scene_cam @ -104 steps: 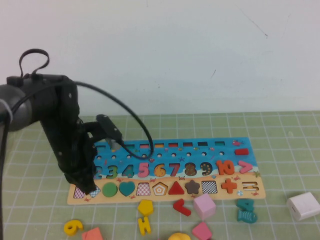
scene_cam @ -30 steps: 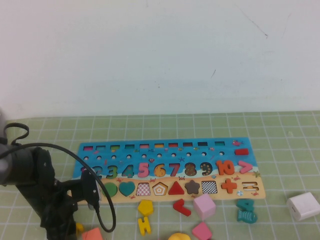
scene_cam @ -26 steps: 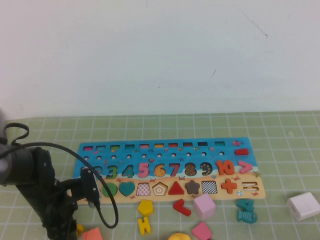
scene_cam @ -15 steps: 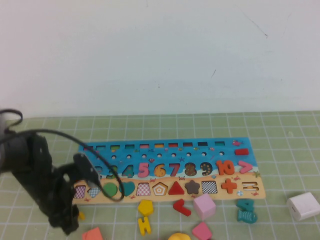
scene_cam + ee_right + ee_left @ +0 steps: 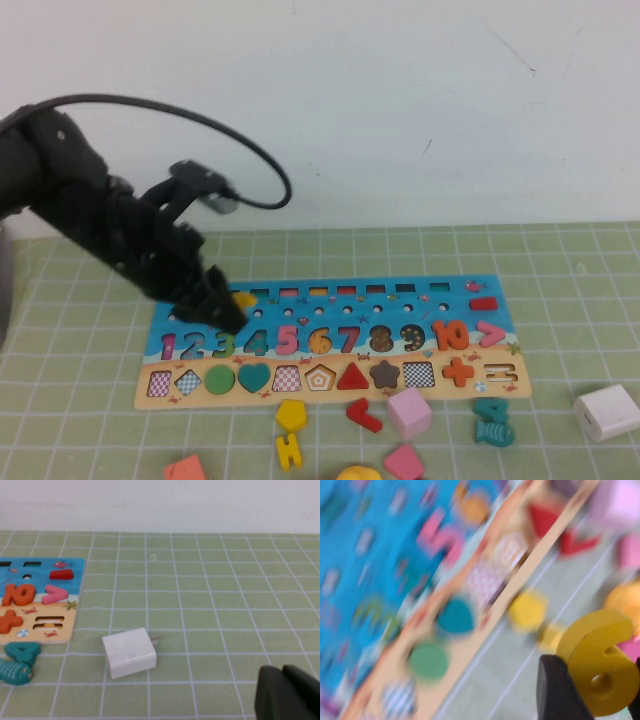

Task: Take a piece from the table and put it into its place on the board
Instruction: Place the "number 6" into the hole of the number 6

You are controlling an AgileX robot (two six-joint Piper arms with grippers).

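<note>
The table (image 5: 560, 260) carries the board (image 5: 480, 375) nearer its back edge. The left gripper (image 5: 228, 312) is held above the board's left end, clamped on the yellow 6 (image 5: 600, 672), presumably for carrying toward its slot. The right gripper (image 5: 285, 692) is parked well above the table near a white adapter (image 5: 129, 652), its fingers closed. The 6 is flat, glossy, with a small hole.

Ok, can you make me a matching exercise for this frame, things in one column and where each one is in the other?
Things:
1. yellow 6
2. white block
3. yellow pentagon
4. right gripper

Places:
A. alone on the table, right of the board
B. held by the left gripper above the board's left part
C. shut, parked over the table near the white block
D. on the table just in front of the board's shape strip

Pairs: 1-B, 2-A, 3-D, 4-C
</note>
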